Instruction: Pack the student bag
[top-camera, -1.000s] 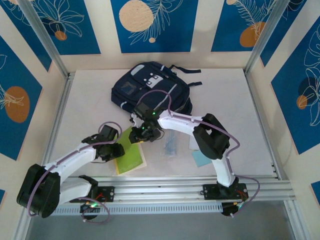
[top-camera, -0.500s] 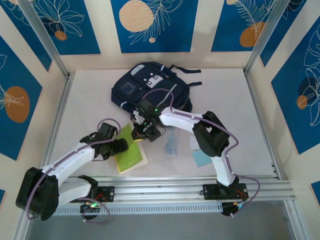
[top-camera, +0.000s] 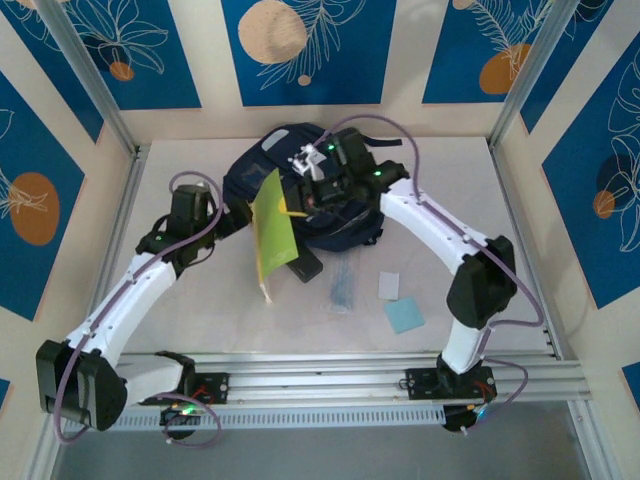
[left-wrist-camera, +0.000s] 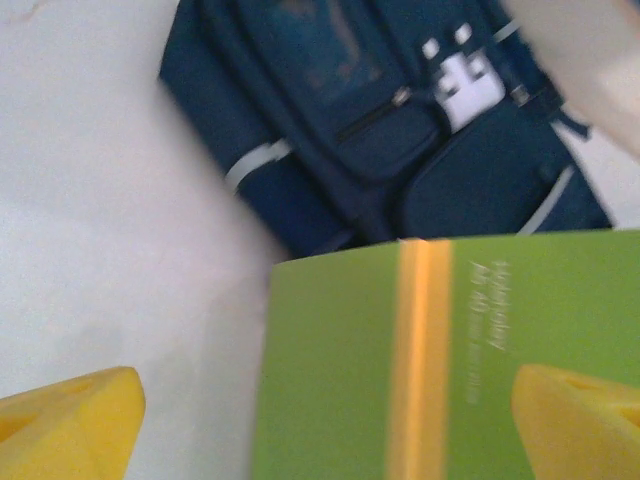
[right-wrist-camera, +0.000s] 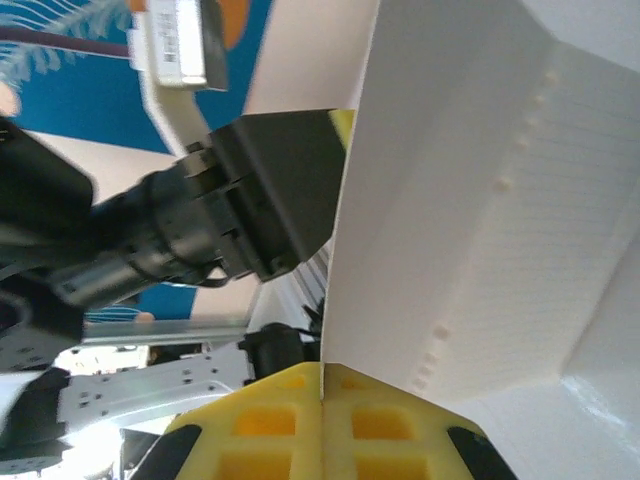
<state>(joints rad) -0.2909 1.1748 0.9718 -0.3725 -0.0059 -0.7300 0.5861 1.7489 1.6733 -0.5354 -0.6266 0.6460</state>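
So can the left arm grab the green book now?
Probably yes. The left gripper is open and faces the book cover close up, with nothing between them. The right gripper pinches the book's pages, holding it upright by the bag.

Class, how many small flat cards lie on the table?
2: a white card and, just below it in the top view, a light blue card. The raised green notebook may hide others.
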